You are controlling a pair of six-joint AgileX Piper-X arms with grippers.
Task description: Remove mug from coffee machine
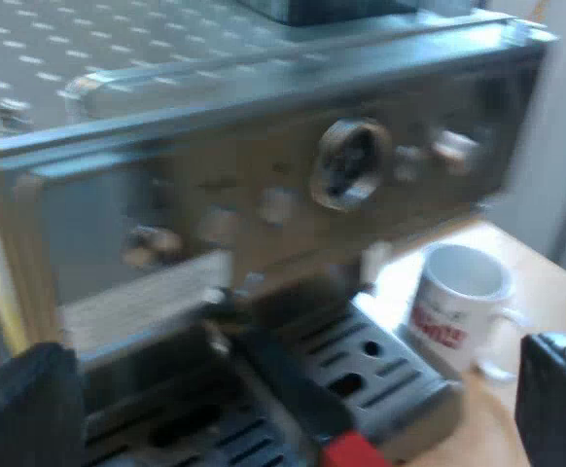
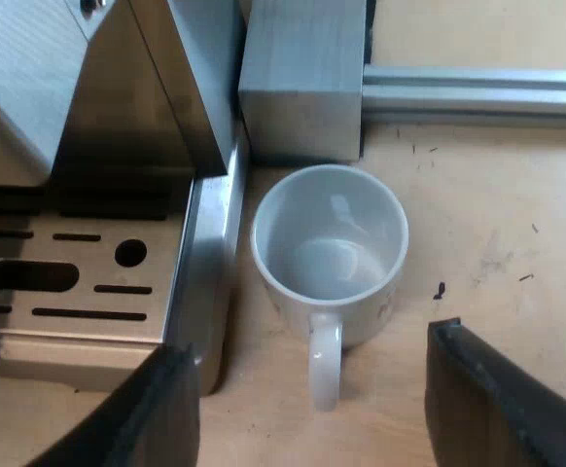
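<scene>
Black fingers (image 2: 157, 418) of the right hand (image 2: 312, 341) stand wide apart and grip nothing. The handle of the mug (image 2: 329, 253) lies in the gap between their tips, touching neither. The mug is white, upright and empty. It stands on the pale wooden worktop (image 2: 497, 233), off the drip tray (image 2: 79, 282) of the espresso machine (image 2: 147, 107) and just beside the tray's edge, with its handle turned toward the hand. Just beyond the mug from the hand sits a grey block (image 2: 302, 78), which meets a metal rail (image 2: 477, 92).

The left hand (image 1: 298, 350) is also spread open and empty, facing the machine's front. Between its fingers, a little ahead, the holder's dark handle (image 1: 283, 379) runs out over the drip tray, its red end (image 1: 356, 452) nearest the hand. From this hand the mug, with red print on its side, stands on the worktop beside the tray.
</scene>
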